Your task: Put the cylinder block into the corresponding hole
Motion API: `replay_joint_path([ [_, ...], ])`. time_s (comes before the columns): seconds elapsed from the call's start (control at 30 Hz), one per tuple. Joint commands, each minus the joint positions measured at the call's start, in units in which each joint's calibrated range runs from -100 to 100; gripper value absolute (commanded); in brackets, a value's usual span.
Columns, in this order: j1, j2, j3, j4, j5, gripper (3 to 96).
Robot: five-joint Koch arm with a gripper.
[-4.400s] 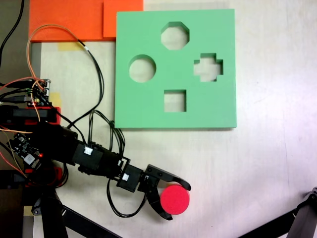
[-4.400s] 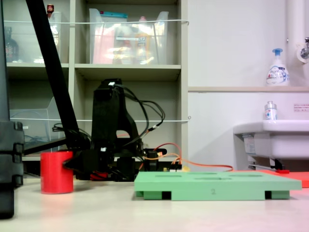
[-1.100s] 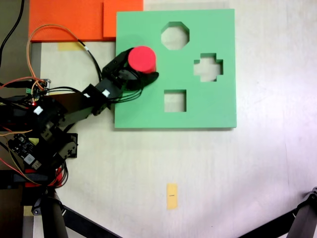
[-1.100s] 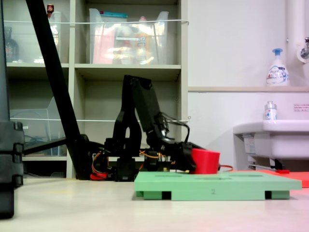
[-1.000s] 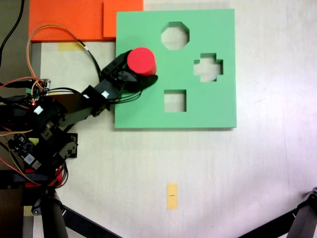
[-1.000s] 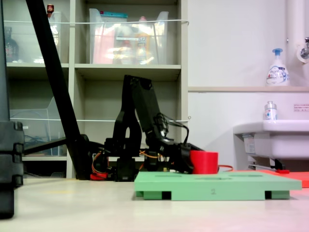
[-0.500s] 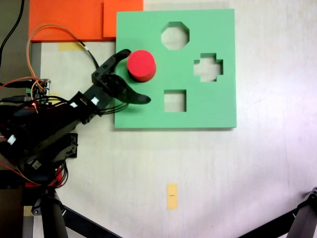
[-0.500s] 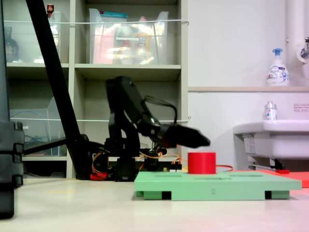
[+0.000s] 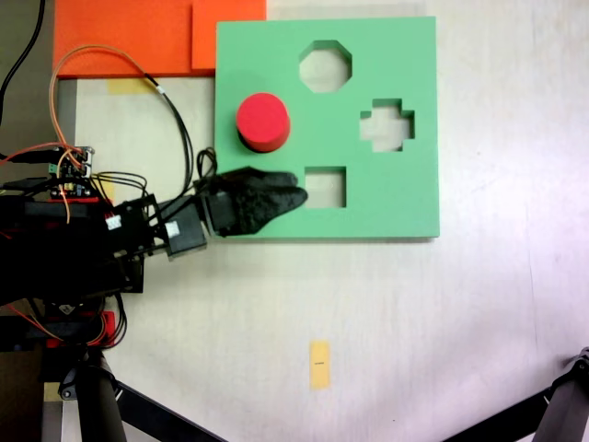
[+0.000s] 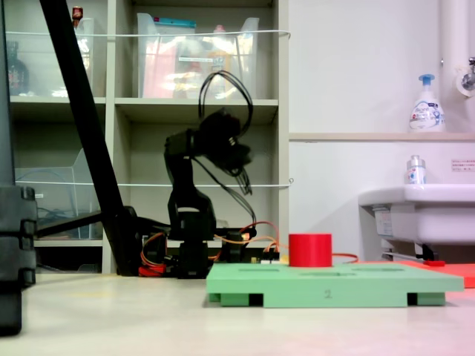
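The red cylinder block (image 9: 263, 121) stands upright on the left part of the green foam board (image 9: 386, 207), apart from the gripper. The round hole is hidden under it. In the second exterior view the cylinder block (image 10: 310, 250) rises well above the board (image 10: 334, 285). My gripper (image 9: 296, 191) hovers over the board's lower left, below the cylinder in the first exterior view. It is a single tapering dark shape with no gap showing and nothing held. In the second exterior view the gripper (image 10: 226, 144) is blurred and raised high above the table.
The board also has an octagonal cut-out (image 9: 325, 65), a cross cut-out (image 9: 386, 124) and a square cut-out (image 9: 325, 187). Orange foam sheets (image 9: 129, 37) lie at the first exterior view's top left. A yellow tape strip (image 9: 318, 364) sits below. Cables and electronics (image 9: 69, 170) crowd the left.
The gripper carried the cylinder from the table onto the board, opened and let it go. Since half a second ago it has drawn back, risen, and its jaws have come together.
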Motion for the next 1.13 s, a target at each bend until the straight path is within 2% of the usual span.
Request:
replay_joint_path([
  [0.03,-3.27,-0.68,-10.73,1.6,-7.86,47.0],
  [0.17,-6.11,-0.68,-30.07,6.8,-11.43,48.1],
  [0.33,-6.64,-0.68,-47.82,11.14,-11.48,48.3],
  [0.4,-6.5,-0.68,-47.82,16.43,-11.48,48.2],
  [0.53,-6.59,-0.68,-47.82,5.07,-11.38,48.3],
  [1.13,-6.69,-0.68,-47.82,4.88,-11.28,48.5],
])
